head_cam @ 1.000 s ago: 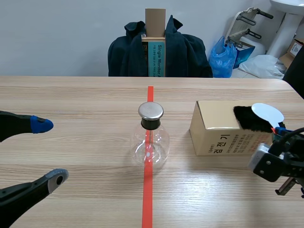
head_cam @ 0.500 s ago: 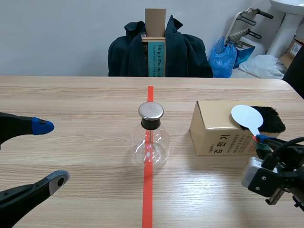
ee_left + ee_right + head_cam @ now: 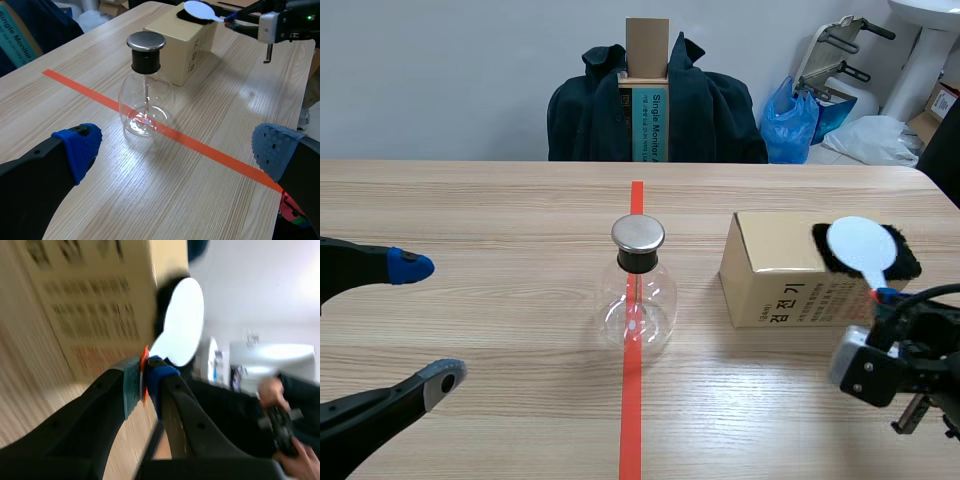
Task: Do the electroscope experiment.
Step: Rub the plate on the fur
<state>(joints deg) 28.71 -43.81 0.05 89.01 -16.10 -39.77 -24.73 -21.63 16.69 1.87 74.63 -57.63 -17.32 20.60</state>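
The electroscope, a clear glass flask [image 3: 636, 305] [image 3: 146, 102] with a metal cap [image 3: 638, 234], stands on the red tape line at mid-table. My right gripper [image 3: 886, 298] [image 3: 145, 377] is shut on the orange handle of a white round paddle [image 3: 859, 243] [image 3: 183, 322] [image 3: 198, 9], whose disc lies over a black fur pad [image 3: 898, 255] on top of a cardboard box [image 3: 780, 280] [image 3: 177, 45]. At the near left, my left gripper [image 3: 415, 320] [image 3: 172, 150] stands open and holds nothing, short of the flask.
A chair draped with a dark jacket [image 3: 655, 105] and holding a box stands behind the table's far edge. Bags and clutter [image 3: 800, 120] sit at the back right. Bare wood lies between my left gripper and the flask.
The paddle swung left over the fur, then back right over it, rubbing across the pad. The right arm dipped slightly. The left arm stayed still.
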